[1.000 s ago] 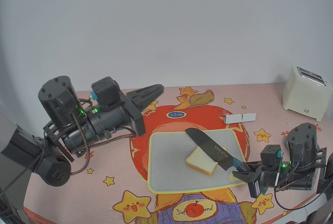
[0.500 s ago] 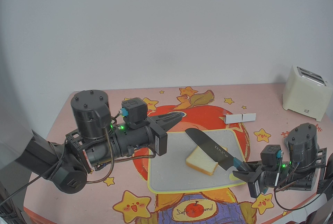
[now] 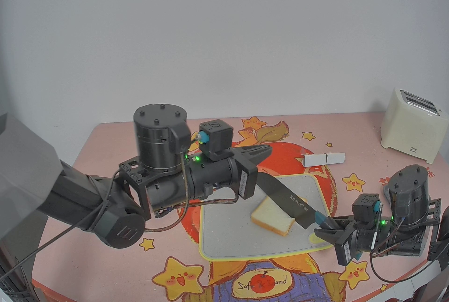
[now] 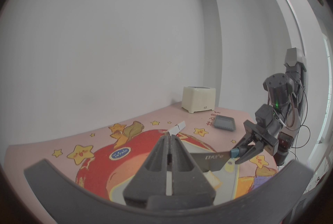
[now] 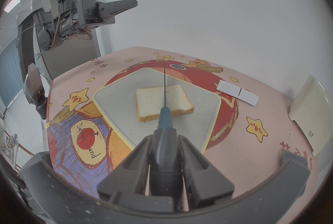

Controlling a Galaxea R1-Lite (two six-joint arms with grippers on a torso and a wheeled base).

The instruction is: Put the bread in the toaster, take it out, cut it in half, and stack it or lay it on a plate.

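Lower right of the head view: the right gripper (image 3: 327, 230) is clamped on the teal handle of a knife (image 3: 285, 200), the handle lying between its two fingers (image 5: 194, 162). The dark blade runs up and to the left across the far right corner of the bread (image 3: 271, 221). Whether the edge touches the crust cannot be told. In the right wrist view the blade (image 5: 164, 82) is seen edge-on over the middle of the slice (image 5: 152, 103).

Lower centre: the single whole slice lies flat on the right half of a grey, yellow-rimmed cutting board (image 3: 224, 223), which rests on the pink cartoon tablecloth (image 3: 117, 144).

Centre: the left gripper (image 3: 262, 153) hangs above the board's far left corner, fingers (image 4: 180, 151) pressed together and holding nothing. It covers the tip of the blade.

Centre right, beyond the board: a white folded card (image 3: 323, 159) lies on the cloth.

Far right edge: the cream toaster (image 3: 411, 125) stands well apart from the board. The left wrist view shows a small grey dish (image 4: 224, 122) near it.
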